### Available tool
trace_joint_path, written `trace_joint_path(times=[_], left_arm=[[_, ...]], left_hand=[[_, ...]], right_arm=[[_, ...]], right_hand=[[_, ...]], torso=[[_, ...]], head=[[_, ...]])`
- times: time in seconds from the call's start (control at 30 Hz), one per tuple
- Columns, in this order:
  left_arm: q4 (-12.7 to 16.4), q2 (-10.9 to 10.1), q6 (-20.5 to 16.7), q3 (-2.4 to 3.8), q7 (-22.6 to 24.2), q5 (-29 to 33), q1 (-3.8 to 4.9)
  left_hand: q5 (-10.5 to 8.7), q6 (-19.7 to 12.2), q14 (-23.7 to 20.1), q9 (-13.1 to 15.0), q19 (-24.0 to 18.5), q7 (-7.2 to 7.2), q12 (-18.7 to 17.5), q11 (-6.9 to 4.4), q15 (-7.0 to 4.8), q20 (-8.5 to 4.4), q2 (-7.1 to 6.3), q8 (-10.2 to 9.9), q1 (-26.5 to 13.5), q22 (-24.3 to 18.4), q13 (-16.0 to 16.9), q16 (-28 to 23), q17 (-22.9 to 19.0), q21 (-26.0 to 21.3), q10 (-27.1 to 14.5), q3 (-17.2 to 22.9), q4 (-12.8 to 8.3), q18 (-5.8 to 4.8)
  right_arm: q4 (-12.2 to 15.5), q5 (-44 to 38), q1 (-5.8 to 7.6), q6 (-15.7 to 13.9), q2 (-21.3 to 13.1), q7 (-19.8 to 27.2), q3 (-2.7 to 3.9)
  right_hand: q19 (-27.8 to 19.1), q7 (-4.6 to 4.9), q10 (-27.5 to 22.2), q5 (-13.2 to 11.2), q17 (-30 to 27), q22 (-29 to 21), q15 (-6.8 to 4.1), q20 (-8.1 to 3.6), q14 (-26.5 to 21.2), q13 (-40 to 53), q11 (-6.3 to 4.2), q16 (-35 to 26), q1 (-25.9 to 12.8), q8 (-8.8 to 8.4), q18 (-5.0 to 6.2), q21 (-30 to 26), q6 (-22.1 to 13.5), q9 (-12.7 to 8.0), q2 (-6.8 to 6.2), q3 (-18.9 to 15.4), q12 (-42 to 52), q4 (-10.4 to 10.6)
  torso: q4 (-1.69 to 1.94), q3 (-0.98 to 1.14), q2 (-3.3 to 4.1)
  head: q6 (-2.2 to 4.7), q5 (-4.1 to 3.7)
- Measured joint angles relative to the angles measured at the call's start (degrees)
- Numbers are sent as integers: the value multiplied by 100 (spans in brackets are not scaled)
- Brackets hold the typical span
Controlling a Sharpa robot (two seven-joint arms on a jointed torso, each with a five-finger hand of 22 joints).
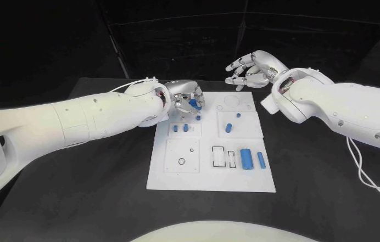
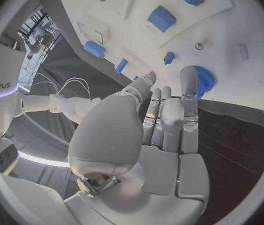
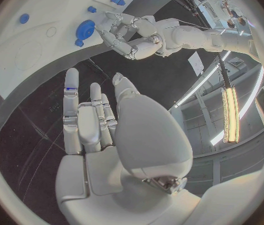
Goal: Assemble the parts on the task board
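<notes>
While my left robot hand [image 1: 186, 98] reaches for the blue toothed plastic gear [image 2: 202, 80], I'd lower squarely; right robot hand [image 1: 247, 69] hangs open.

task board [image 1: 212, 181]: one
blue parts on the board: seven, besides the gear [image 1: 193, 105]
hands: two, left hand [image 1: 185, 96], right hand [image 1: 249, 69]

Glossy white rounded arm shells, silver segmented left hand [image 1: 186, 96] and right hand [image 1: 250, 69], thin white cables at both wrists, grey "sharpa" lettering.
</notes>
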Motion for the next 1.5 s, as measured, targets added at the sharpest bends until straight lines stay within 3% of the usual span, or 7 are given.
trace_joint_path(times=[0.13,0.23,0.37,0.87,0.97,1.5], left_arm=[[-121,117,92,0,14,-398,-9],[-193,180,176,0,8,-616,-13],[-258,248,302,0,-20,-822,-18],[-449,430,689,4,-203,-1179,-40],[-490,461,726,4,-236,-1221,-43],[-635,556,845,17,-277,-1314,-106]], left_hand=[[0,81,183,-78,371,-12,-121,-20,-24,-23,-30,-95,-30,495,-146,423,472,648,91,23,-23,0],[0,139,183,-104,507,-15,-155,-26,-24,-34,-15,-122,-45,704,-191,448,472,914,149,23,-23,-97],[-47,166,183,-123,588,-29,-187,-32,-25,-40,-31,-144,-83,861,-208,443,334,1113,194,23,-23,-96],[-69,248,183,-151,693,-30,-241,-60,-25,-62,-31,-166,-83,1061,-213,427,268,1354,307,71,-38,-96],[-69,263,203,-157,696,-45,-248,-57,-45,-65,-31,-189,-83,1104,-213,427,228,1392,343,112,-45,-182],[-92,392,203,-189,715,-49,-319,-82,-45,-84,-8,-211,-105,1197,-209,427,153,1468,552,301,-61,-181]], right_arm=[[4,0,0,0,3,2,-1],[5,0,0,0,4,2,-1],[8,0,0,0,6,3,-1],[14,1,0,0,19,3,0],[14,1,0,0,22,3,0],[17,1,0,0,30,6,0]], right_hand=[[0,0,0,0,-6,-5,0,0,0,-12,0,0,0,0,0,-26,0,0,0,0,0,0],[0,0,0,0,-6,-5,0,0,0,-13,0,0,0,0,0,-26,0,0,0,0,0,0],[0,0,0,0,-6,-5,0,0,0,-19,0,0,0,0,0,-26,0,0,0,0,0,0],[0,0,0,0,-5,-14,0,0,0,-31,0,0,0,0,0,-26,0,0,0,0,0,0],[0,0,0,0,-6,-14,0,0,0,-30,0,0,0,0,0,-26,0,0,0,0,0,0],[0,0,0,0,-5,-13,0,0,0,-30,0,0,0,0,0,-26,0,0,0,0,0,0]], torso=[[0,2,0],[1,2,-1],[0,3,-3],[6,2,-10],[6,1,-10],[6,1,-10]], head=[[-4,-10],[-10,-16],[-16,-20],[-40,-38],[-44,-38],[-57,-48]])
